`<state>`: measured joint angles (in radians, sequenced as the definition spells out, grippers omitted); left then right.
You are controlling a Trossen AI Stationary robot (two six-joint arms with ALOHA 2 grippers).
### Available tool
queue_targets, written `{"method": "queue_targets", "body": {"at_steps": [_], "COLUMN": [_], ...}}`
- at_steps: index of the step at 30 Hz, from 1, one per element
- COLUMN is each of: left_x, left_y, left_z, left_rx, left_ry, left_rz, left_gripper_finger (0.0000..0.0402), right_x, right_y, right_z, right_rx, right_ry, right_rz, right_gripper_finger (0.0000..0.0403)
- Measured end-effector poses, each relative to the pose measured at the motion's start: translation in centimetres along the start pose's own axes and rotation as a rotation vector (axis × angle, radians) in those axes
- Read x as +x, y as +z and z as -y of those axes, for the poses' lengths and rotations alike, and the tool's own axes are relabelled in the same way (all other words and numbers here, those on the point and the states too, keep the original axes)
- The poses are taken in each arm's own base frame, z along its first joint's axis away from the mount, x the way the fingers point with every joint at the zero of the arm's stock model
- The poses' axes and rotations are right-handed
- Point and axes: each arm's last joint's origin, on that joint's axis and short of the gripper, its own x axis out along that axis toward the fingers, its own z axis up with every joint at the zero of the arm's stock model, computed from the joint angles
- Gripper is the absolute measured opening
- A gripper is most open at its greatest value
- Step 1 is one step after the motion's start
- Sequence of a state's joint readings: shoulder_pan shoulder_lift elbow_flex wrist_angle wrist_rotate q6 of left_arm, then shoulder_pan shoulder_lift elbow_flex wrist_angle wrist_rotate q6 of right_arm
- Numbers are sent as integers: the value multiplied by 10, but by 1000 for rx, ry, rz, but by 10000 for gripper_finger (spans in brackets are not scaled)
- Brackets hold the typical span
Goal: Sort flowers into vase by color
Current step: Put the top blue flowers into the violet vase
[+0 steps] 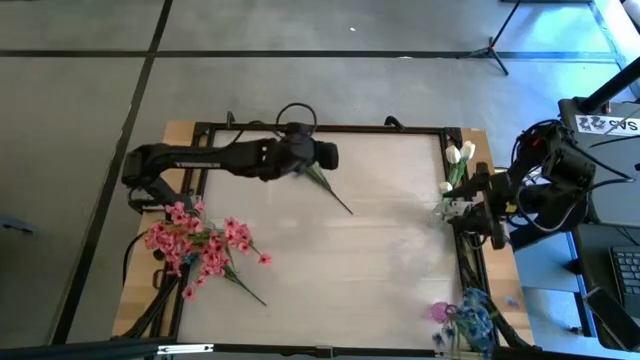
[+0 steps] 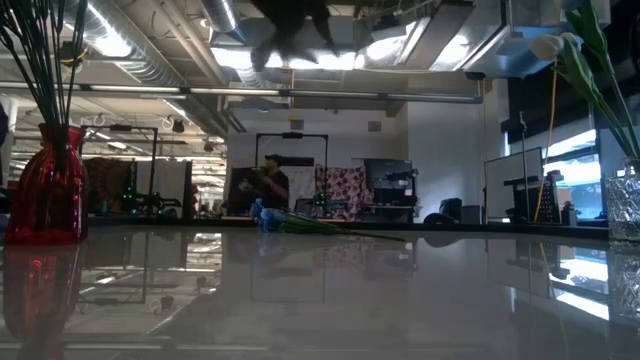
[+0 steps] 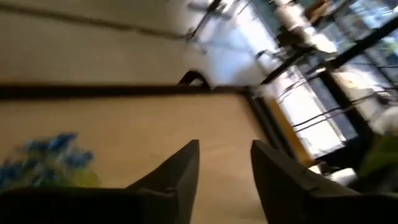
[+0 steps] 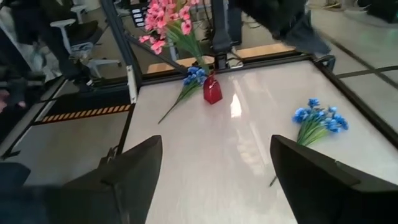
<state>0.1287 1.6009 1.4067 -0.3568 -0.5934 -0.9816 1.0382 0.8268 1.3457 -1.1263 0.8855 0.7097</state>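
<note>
Pale, glossy worktop fills a black frame, with both dark arms reaching in over it. The left arm stretches along the far side, its claw above a blue sprig lying flat on the worktop; the left wrist view shows the two fingers parted with nothing between them, blue blooms blurred beside them. The right arm sits at the right edge, its claw near the white buds; in the right wrist view the fingers stand wide apart and empty. Pink flowers stand bunched in a red vase near the left edge, and that vase is upright in the low view, thin stems rising from it. A second blue sprig lies on the worktop in the right wrist view, right by the red vase. More blue blooms gather at the near right corner. White buds rise from a clear vase at the right edge.
</note>
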Motion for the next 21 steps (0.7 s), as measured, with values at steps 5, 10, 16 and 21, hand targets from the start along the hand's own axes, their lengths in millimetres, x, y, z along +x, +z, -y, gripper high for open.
{"method": "queue_targets", "body": {"at_steps": [5, 10, 16, 21], "left_x": [37, 78, 117, 123], "left_y": [-5, -11, -28, -43], "left_z": [-22, -49, -82, -88], "left_rx": [-70, -172, -324, -311], "left_ry": [95, 251, 407, 456], "left_rz": [-120, -133, -214, -296], "left_gripper_finger": [193, 214, 215, 215], "right_x": [4, 8, 15, 22], "right_y": [-1, -2, -5, -8], "right_z": [-5, -10, -19, -27], "right_rx": [-9, 41, 96, 70], "right_ry": [-30, -52, -68, -83], "right_rz": [8, 15, 2, -13], "right_gripper_finger": [315, 316, 316, 316]}}
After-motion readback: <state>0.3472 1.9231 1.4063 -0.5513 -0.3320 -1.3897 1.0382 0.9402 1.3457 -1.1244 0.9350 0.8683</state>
